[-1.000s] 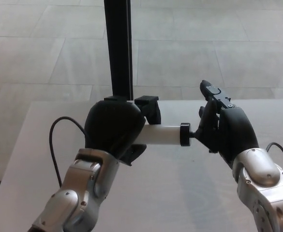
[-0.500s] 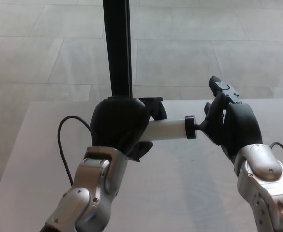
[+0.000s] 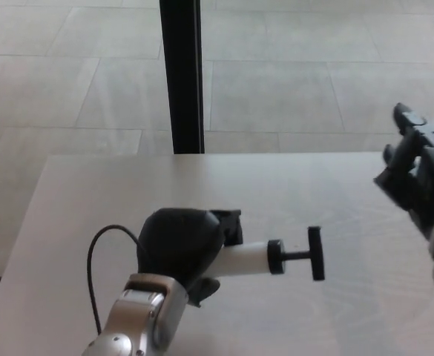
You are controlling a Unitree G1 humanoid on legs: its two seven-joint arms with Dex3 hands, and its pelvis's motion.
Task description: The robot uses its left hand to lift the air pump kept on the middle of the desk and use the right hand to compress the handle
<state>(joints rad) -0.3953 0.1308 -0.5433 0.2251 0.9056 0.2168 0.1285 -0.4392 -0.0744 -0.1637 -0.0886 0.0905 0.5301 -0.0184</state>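
Note:
The air pump [image 3: 255,258] lies sideways over the desk [image 3: 90,193]: a white barrel with a black collar, a thin rod and a black T-handle [image 3: 316,253] drawn out to the right. My left hand [image 3: 178,245] is shut on the barrel's left end, hiding that part of the pump. My right hand [image 3: 417,174] is far off at the right edge, well clear of the handle, its fingers apart and empty.
A black upright post [image 3: 182,74] rises behind the desk's far edge. A thin black cable [image 3: 92,256] loops beside my left wrist. Tiled floor lies beyond the desk.
My right hand has let go of the handle and swung away to the right. The handle now stands pulled out. My left hand has lowered the pump toward the desk.

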